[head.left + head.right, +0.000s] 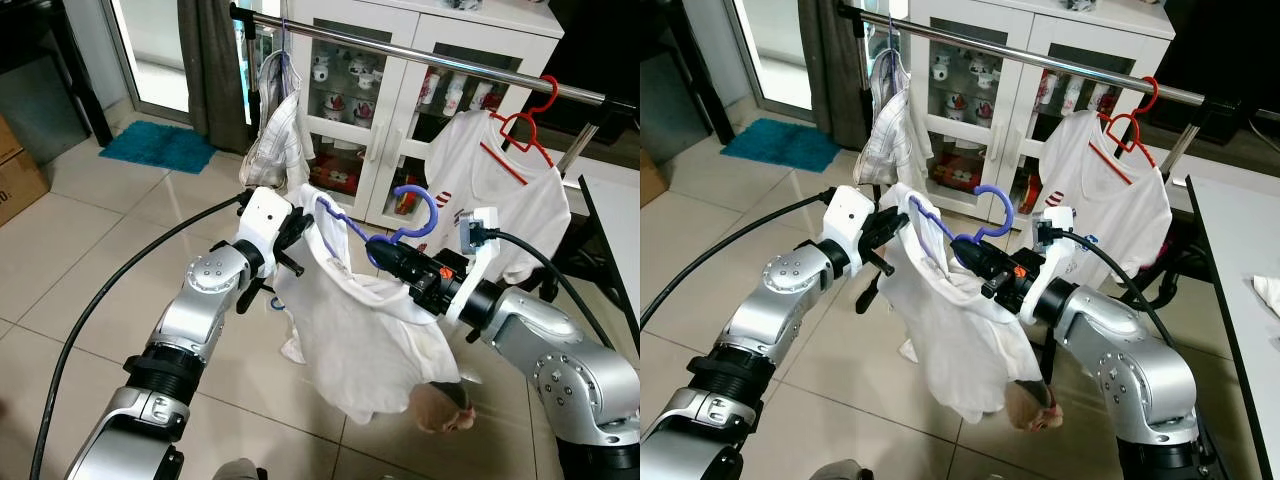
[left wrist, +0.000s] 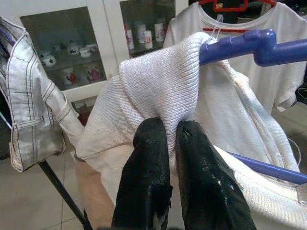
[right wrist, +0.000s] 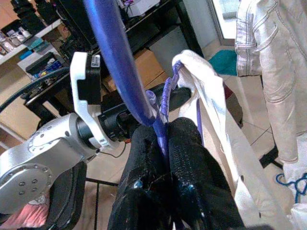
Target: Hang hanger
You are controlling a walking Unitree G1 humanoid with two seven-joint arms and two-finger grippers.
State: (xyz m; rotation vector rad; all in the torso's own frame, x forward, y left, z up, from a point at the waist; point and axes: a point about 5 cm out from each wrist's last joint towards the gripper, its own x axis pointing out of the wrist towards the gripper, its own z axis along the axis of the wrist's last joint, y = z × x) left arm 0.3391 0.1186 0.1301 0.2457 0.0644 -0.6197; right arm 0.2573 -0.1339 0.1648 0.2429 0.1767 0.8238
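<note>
Arms both raised and bent inward: left end effector (image 2: pixel 170 143) pinches the ribbed white shirt (image 1: pixel 365 335), right end effector (image 3: pixel 163 143) clamps the smooth purple plastic hanger (image 1: pixel 415 205) below the rail (image 1: pixel 420 55).

Cabinet: a white glass-door cabinet (image 1: pixel 400 90) stands behind the rail, shelves full of small cups and bottles.
Red hanger: a red hanger (image 1: pixel 525 130) carries a white T-shirt (image 1: pixel 500 190) on the right.
Striped shirt: a pale shirt (image 1: pixel 280 130) hangs at the left.
Rug: a teal mat (image 1: pixel 158 146) lies by the doorway.
Curtain: a grey curtain (image 1: pixel 212 60) hangs beside it.
Floor: beige tiles (image 1: pixel 90 230).
</note>
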